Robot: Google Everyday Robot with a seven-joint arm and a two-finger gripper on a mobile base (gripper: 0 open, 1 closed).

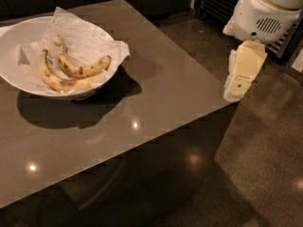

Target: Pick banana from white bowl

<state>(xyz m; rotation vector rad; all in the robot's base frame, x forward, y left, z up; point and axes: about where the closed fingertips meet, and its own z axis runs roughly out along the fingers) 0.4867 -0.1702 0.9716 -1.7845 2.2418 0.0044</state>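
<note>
Dark glossy desk [156,89], white bowl [21,34] at its far-left end, speckled banana [81,69] inside, touching a paler banana [57,82]. Gripper [236,89] hangs off the desk's right edge, and I can't tell if it's open. My worry is it grabs both bananas or snags the paper liner [75,32].

Rounded white plastic housing [265,13] at upper right, marked by an oval slotted vent grille [268,25] and a tan band near the top. Beneath it, a blocky pale cream hand [239,84], faceted, bearing one small dark round mark, just beside the glossy brown worktop [165,93] at its right edge.
</note>
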